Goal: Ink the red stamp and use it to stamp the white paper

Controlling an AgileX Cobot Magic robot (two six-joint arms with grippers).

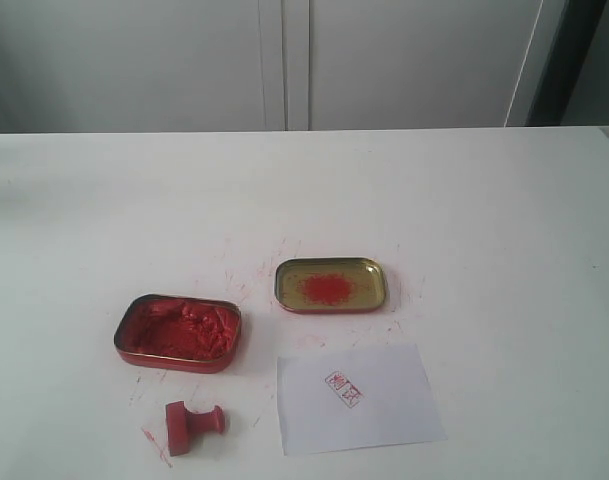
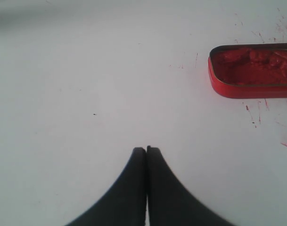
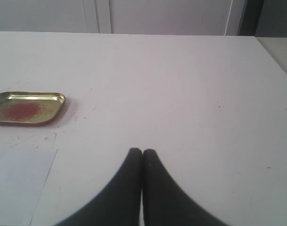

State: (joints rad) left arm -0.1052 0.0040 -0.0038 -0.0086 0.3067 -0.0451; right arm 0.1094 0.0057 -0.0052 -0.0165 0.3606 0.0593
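Both pincers are closed with nothing between their black jaws: the left gripper (image 2: 146, 149) hangs over bare white tabletop (image 1: 484, 220) with the red tin (image 2: 247, 90) near it, and the right gripper (image 3: 142, 151) hangs over bare tabletop too, with a corner of the white paper (image 3: 18, 183) and the gold tin (image 3: 51, 104) off to its side. Neither gripper shows in the exterior view. There are two open tins, one stamp and one sheet. The red tin is filled with lumpy red ink paste. The shallow gold tin holds only a red smear in its middle. In the exterior view the red stamp (image 1: 192, 426) lies tipped on its side on the table, just in front of the red tin, apart from it, its handle pointing toward the paper. The white paper lies flat in front of the gold tin and bears one small red rectangular imprint (image 1: 343, 388). Thin red streaks mark the tabletop around the tins and the stamp.
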